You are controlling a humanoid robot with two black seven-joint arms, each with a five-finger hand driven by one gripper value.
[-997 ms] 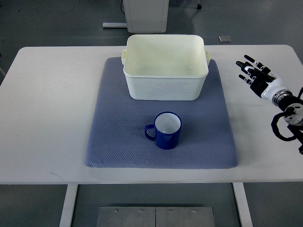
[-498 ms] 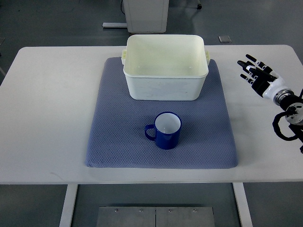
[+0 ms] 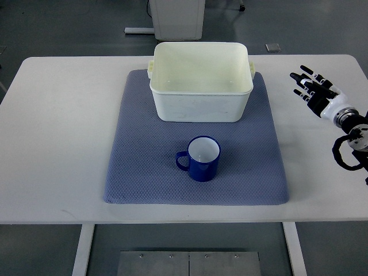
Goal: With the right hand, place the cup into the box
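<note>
Blue enamel mug with white inside [image 3: 199, 158] stands upright on grey-blue textured mat [image 3: 138, 167], just in front of cream rectangular plastic box [image 3: 201, 106]. Right hand [image 3: 316, 92] over white table [image 3: 63, 144] at far right, fingers spread wide, empty, well apart from mug.

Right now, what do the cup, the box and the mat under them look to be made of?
Cup: likely enamelled metal or glazed ceramic, with a glossy blue outside, white inside and thin rim; which one is unclear.
Box: probably plastic, cream, smooth and slightly shiny, with moulded side handles and rounded corners.
Mat: seems a soft fabric or foam, matte blue-grey, with a fine diamond texture and slightly uneven edges.
</note>
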